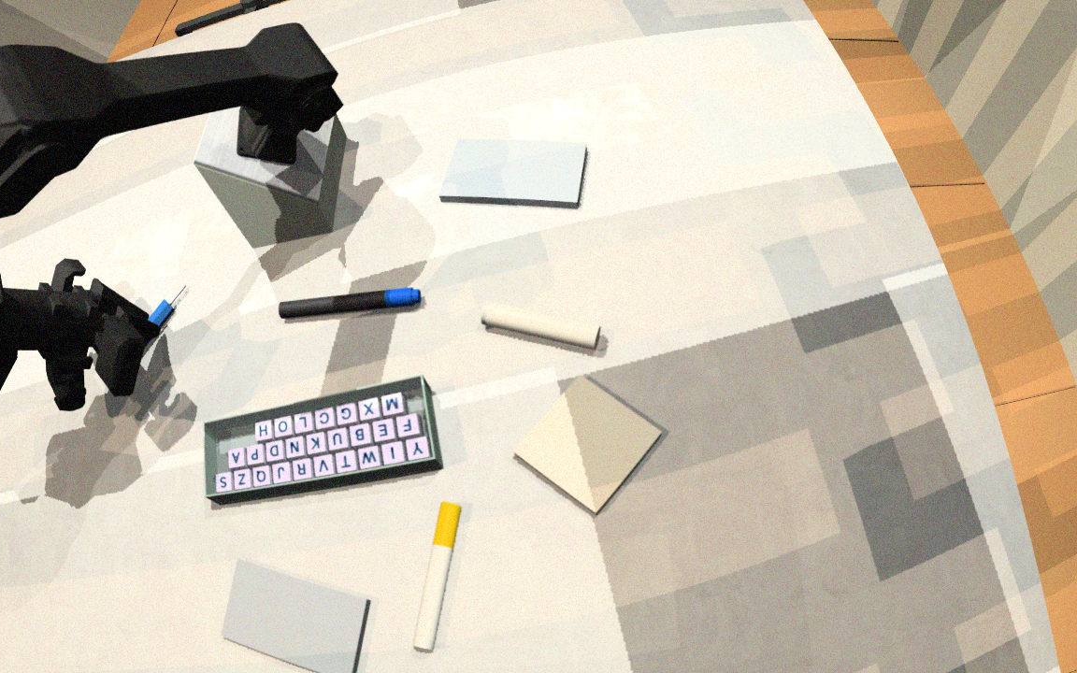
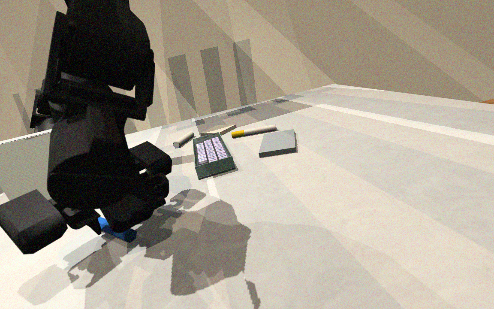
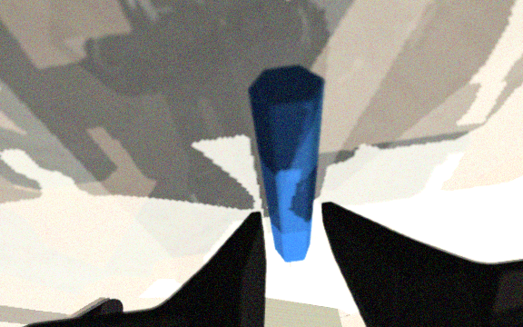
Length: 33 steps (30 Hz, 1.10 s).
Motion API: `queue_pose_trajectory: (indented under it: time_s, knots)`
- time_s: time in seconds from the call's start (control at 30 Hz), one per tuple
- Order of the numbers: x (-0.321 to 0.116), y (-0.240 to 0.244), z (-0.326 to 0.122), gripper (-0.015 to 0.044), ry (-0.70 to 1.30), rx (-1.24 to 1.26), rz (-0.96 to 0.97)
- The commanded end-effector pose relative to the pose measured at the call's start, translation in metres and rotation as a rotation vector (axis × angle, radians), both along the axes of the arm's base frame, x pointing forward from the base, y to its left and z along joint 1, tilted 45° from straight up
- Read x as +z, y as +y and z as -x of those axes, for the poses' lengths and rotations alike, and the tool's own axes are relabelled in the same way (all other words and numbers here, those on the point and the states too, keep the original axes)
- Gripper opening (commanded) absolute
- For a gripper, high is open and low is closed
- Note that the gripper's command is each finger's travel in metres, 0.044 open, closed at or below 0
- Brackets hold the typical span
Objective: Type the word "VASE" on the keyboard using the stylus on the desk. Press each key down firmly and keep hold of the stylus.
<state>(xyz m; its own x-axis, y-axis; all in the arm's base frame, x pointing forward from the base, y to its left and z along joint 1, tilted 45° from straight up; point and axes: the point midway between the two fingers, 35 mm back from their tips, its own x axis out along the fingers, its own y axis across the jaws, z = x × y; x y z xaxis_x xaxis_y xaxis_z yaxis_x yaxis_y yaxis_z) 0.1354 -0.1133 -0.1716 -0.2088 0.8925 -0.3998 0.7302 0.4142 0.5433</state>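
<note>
The blue stylus (image 1: 161, 313) (image 2: 126, 235) (image 3: 289, 136) lies on the desk at the left, its thin tip pointing away from the keyboard. My gripper (image 1: 153, 328) (image 2: 104, 229) (image 3: 291, 216) is low around it, one finger on each side. The wrist view shows a narrow gap between the stylus and each finger, so the gripper is partly open. The keyboard (image 1: 324, 482) (image 2: 216, 168) is a dark green tray with three rows of pale keys, upside down in the top view. There the V key (image 1: 323, 465), A key (image 1: 235, 456), S key (image 1: 222, 481) and E key (image 1: 382, 431) show.
A black marker with a blue cap (image 1: 333, 304) lies between gripper and white cylinder (image 1: 539, 326) (image 2: 183, 139). A beige square (image 1: 588, 443), a yellow-capped marker (image 1: 437, 585) (image 2: 258, 129) and a grey block (image 1: 295, 615) (image 2: 279, 142) surround the keyboard. A pale slab (image 1: 514, 171) lies farther back.
</note>
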Motion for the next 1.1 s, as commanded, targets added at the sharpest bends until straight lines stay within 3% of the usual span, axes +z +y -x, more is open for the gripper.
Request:
queue_pose_trajectory:
  time_s: [0.0,0.13,0.87,1.07]
  knots:
    - [0.000,0.000,0.000,0.0045,0.000,0.000,0.000]
    - [0.000,0.000,0.000,0.0000,0.000,0.000,0.000]
    - [0.036,-0.035,0.007,0.0000,0.001,-0.001,0.001]
    - [0.039,-0.035,-0.002,0.0000,0.013,0.012,0.094]
